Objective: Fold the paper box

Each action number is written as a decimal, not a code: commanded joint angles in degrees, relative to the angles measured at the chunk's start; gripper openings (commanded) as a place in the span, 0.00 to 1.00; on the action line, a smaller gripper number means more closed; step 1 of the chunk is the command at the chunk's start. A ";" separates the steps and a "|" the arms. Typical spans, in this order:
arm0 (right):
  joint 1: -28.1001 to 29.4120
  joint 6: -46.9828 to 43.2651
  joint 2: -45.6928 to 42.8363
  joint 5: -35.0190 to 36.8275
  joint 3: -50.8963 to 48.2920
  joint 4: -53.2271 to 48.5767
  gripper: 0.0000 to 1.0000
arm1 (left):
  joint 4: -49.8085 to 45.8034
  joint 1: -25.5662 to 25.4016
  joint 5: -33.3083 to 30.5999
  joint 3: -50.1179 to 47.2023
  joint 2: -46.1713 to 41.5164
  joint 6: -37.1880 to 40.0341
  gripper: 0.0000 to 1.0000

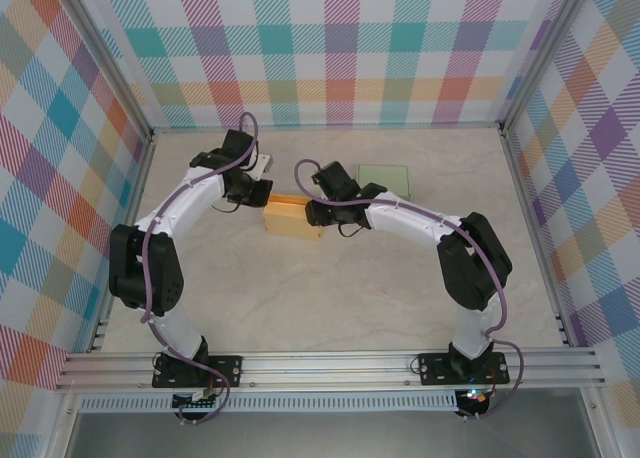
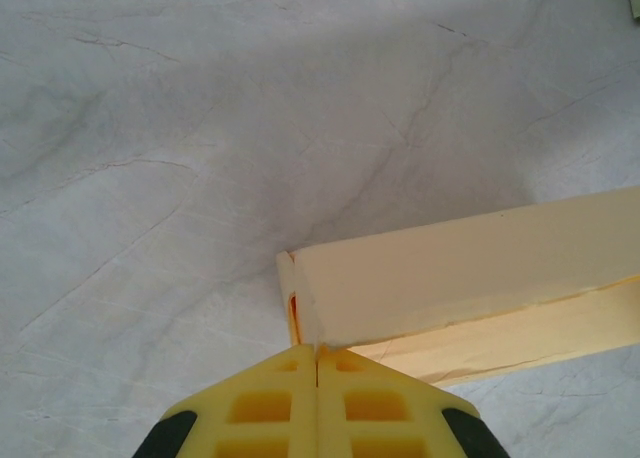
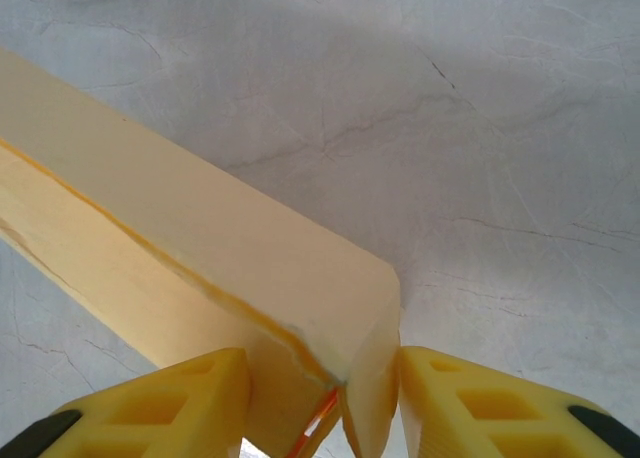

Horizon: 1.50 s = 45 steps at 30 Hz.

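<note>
At the near edge: both arms rise from their bases on the rail and arc inward to meet over the middle of the table (image 1: 330, 308).
Paper box (image 1: 292, 218): lies mid-table between the two grippers, long axis running left to right, with one end at each gripper.
Left gripper (image 2: 317, 366): the yellow fingers are pressed together with no gap, tips against the box's left end corner. I cannot tell whether a thin paper edge is nipped between them.
Right gripper (image 3: 325, 383): the fingers are part-spread and clasp the box's right end, with a loose end flap standing between them.
Step in hand: probably tucking in the end flaps while the body is steadied from both ends.
Doing it well: press each flap along its crease, not across the panel. Use a light squeeze so the hollow walls do not buckle, and let the left tips brace the far end against sliding.
Box material: thin matte card, pale cream-yellow, with orange showing in the corner slits. It forms a long rectangular bar, and its long seam is slightly ragged.
Table surface: smooth, pale and marbled, with grey veins.
Farther back: a flat pale green sheet (image 1: 383, 181) lies just beyond the right arm's wrist, with pastel checked walls behind.
</note>
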 commanded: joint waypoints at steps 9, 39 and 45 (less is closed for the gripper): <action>0.26 -0.77 3.41 2.01 -0.65 -4.65 0.44 | -1.44 0.22 -3.34 -2.80 -1.37 0.16 0.00; 0.07 -0.13 -2.72 -1.68 3.54 -9.21 0.42 | 0.32 -1.94 -5.48 -4.21 -1.48 -1.01 0.00; 0.04 0.49 -2.37 0.49 1.89 -8.83 0.42 | 0.41 -2.20 -5.56 -4.45 -1.51 -1.06 0.00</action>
